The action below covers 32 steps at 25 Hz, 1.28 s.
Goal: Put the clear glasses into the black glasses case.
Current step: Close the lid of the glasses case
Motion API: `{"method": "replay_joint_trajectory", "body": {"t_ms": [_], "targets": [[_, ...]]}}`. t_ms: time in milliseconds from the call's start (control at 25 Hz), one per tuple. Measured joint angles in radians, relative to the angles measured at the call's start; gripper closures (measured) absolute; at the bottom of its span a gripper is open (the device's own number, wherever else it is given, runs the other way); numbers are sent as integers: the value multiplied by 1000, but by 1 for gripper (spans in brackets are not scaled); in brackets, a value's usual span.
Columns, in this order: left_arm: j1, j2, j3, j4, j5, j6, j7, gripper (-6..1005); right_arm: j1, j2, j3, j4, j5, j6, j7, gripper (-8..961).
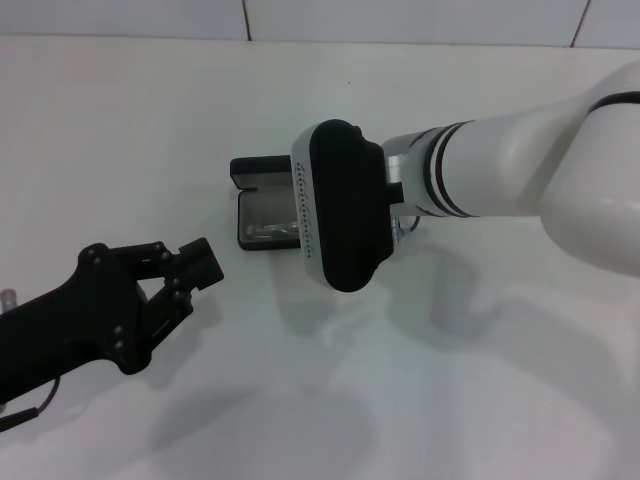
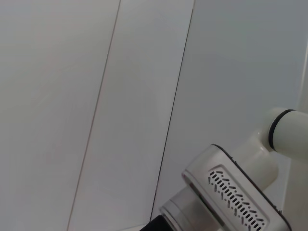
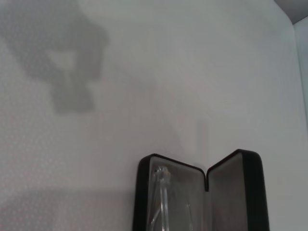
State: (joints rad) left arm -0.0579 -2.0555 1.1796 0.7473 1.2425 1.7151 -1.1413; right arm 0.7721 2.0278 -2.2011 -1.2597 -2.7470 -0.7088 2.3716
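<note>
The black glasses case [image 1: 252, 172] lies open on the white table, its lid standing at the far side. The clear glasses [image 1: 268, 224] lie inside its grey-lined tray. The right wrist view shows the same open case [image 3: 243, 192] with the clear glasses [image 3: 163, 195] resting in one half. My right arm's black wrist housing [image 1: 345, 205] hovers over the case's right end and hides the gripper below it. My left gripper [image 1: 200, 264] hangs shut and empty, to the left of the case and nearer to me, apart from it.
The white table [image 1: 150, 120] stretches around the case, with a tiled wall [image 1: 400, 20] behind it. The left wrist view shows only wall panels and my right arm's housing [image 2: 236, 197]. The left gripper's shadow [image 3: 67, 62] falls on the table.
</note>
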Motion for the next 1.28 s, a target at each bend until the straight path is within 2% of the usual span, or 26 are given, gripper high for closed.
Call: {"method": "replay_joint_trajectory", "body": {"t_ms": [200, 720, 920, 960, 1040, 1160, 1280], "targets": [[4, -2, -25, 0, 0, 1, 0, 760, -23, 0, 6, -32, 13, 4, -1, 844], [18, -6, -171, 2, 6, 62, 0, 756, -224, -1, 122, -217, 73, 70, -11, 845], [0, -4, -181, 7, 7, 66, 0, 754, -342, -9, 205, -271, 190, 143, -20, 845], [-19, -2, -181, 6, 7, 65, 0, 754, -369, -12, 247, -273, 272, 144, -32, 845], [-33, -1, -182, 3, 8, 63, 0, 753, -383, -13, 269, -274, 316, 141, -42, 845], [-65, 1, -182, 0, 12, 57, 0, 752, -421, -15, 332, -267, 453, 115, -108, 846], [-104, 2, -184, -13, 14, 43, 0, 751, -449, -15, 428, -259, 652, -7, -259, 846]]}}
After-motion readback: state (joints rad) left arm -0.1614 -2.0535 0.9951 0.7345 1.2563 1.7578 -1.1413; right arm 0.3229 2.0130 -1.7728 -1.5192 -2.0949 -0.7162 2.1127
